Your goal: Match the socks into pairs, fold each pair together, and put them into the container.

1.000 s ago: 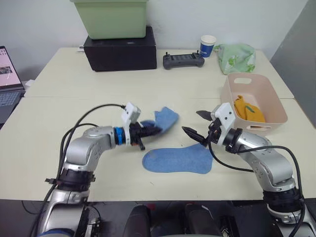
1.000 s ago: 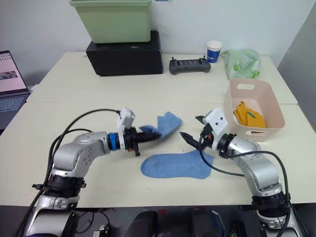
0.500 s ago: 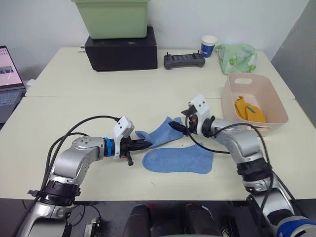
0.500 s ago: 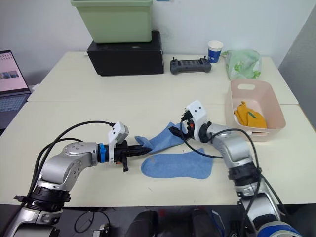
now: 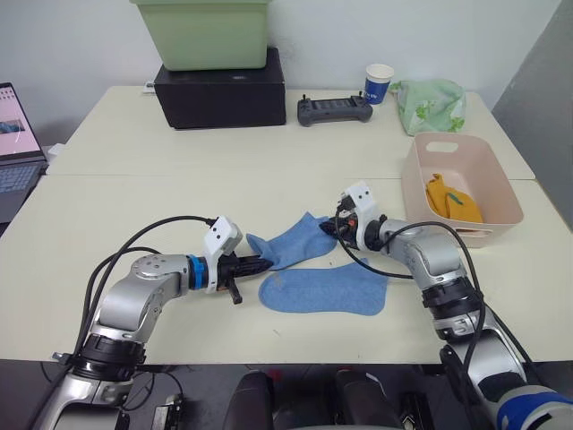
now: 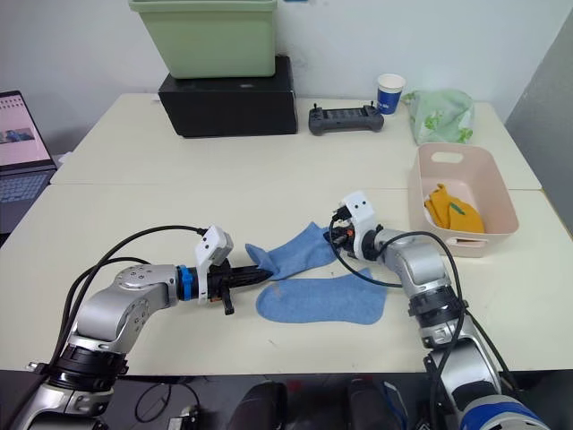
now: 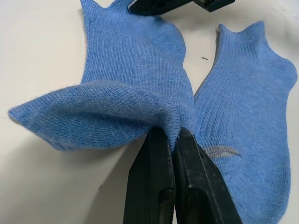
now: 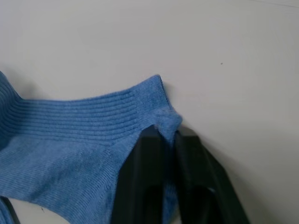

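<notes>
One light blue sock [image 5: 291, 244] is stretched low over the table between my two grippers. My left gripper [image 5: 260, 262] is shut on its toe end [image 7: 154, 116], and my right gripper [image 5: 333, 230] is shut on its cuff corner [image 8: 163, 114]. A second light blue sock [image 5: 324, 291] lies flat on the table just in front of the first, beside it in the left wrist view [image 7: 243, 93]. The pink container [image 5: 417, 175] stands at the right with a mustard-orange sock [image 5: 448, 199] inside.
At the table's back stand a pale green bin [image 5: 201, 31] on a black box [image 5: 219, 90], a black controller [image 5: 333, 109], a paper cup [image 5: 377, 82] and a green bag [image 5: 428, 103]. A laptop [image 5: 13, 143] sits at the far left.
My right gripper has swung left from beside the flat sock to the held sock's cuff and shut on it. My left gripper has lowered and drawn back with the sock's toe end.
</notes>
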{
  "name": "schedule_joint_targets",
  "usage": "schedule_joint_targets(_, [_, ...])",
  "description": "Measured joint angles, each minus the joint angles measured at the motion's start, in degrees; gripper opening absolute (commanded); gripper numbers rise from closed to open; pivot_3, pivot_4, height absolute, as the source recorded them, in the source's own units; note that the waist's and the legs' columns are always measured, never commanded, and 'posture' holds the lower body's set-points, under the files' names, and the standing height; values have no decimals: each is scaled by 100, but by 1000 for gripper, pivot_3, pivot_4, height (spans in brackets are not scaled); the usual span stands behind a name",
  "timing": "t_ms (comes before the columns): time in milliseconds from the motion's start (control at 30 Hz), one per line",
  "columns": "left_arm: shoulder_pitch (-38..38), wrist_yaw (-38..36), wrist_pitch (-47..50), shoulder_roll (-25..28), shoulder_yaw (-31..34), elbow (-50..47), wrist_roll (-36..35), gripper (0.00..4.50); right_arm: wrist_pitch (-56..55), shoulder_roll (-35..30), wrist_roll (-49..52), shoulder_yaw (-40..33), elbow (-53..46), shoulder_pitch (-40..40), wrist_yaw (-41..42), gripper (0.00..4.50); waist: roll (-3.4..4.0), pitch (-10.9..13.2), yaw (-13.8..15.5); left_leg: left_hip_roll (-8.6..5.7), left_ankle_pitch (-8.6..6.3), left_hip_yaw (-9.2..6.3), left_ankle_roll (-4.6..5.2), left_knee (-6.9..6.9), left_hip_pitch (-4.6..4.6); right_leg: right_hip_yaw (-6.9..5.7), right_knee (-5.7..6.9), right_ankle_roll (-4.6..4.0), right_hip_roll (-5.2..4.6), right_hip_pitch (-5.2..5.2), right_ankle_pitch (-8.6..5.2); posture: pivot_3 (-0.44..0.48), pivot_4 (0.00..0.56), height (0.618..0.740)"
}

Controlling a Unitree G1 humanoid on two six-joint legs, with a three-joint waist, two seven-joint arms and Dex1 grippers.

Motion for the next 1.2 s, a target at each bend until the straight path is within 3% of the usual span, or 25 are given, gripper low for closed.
schedule_joint_targets(133, [-1, 159, -76, -34, 245, -21, -56, 0, 381, -125, 262, -293, -545, 36, 14, 66, 1, 1, 3, 3, 0, -3, 0, 0, -3, 0, -2, 0, -2, -1, 0, 0, 150, 740])
schedule_joint_targets(333, [279, 853, 165, -401, 980, -1106, -574, 0, 1690, -424, 1241, -1229, -2884, 1109, -198, 66, 1, 1, 24, 9, -1, -11, 1, 0, -20, -3, -18, 1, -15, -1, -1, 0, 150, 740])
schedule_joint_targets(433, [770, 1301, 482, -670, 1140, -1799, -921, 0, 2221, -371, 1723, -1763, -3879, 1611, -498, 66, 1, 1, -4, 5, -1, -5, 1, 0, -10, 6, -13, 2, -17, 4, 0, 0, 150, 740])
schedule_joint_targets(567, [1957, 1891, 867, -1035, 1097, -2776, -1300, 0, 2726, 15, 2382, -2549, -4903, 2354, -1016, 66, 2, 0, -26, 4, -1, -6, 0, -7, 3, 7, -8, 2, -6, 7, -1, 0, 150, 740])
schedule_joint_targets(867, [2559, 2241, 676, -1135, 770, -3068, -1141, 0, 2296, -235, 2678, -2339, -5355, 3660, -1103, 66, 4, -1, -1, -7, -2, 5, 1, -11, 18, 15, -18, 4, 5, 19, -3, 0, 150, 740])
schedule_joint_targets(1200, [2734, 2161, 689, -1164, 461, -2963, -1201, 0, 1804, -617, 2689, -2064, -5276, 3812, -1156, 66, 3, -1, -5, -7, -2, 4, 1, -11, 19, 15, -20, 26, 7, 19, -15, 0, 150, 740])
